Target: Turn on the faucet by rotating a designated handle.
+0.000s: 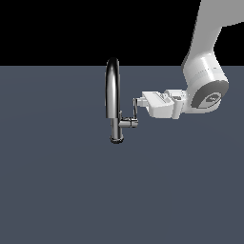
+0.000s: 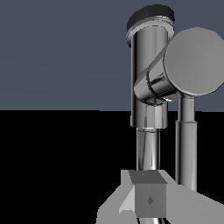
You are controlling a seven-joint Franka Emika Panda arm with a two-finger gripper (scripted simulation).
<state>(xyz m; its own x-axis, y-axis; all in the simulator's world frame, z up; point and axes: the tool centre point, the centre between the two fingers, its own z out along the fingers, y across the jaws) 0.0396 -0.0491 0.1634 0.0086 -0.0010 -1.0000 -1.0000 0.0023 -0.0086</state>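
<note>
The tool (image 1: 137,102), its spread impossible to tell, meets the handle (image 1: 135,110) of the faucet (image 1: 113,95); a shallow contact could slip off.

faucet (image 1: 113,100) blocks tool (image 1: 138,102), floor (image 1: 57,190) open

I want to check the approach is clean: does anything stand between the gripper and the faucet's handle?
Nothing visible does. In the exterior view the gripper has its fingertips right at the upper end of the handle, on the side away from the spout of the faucet. Actual contact cannot be told.
</note>
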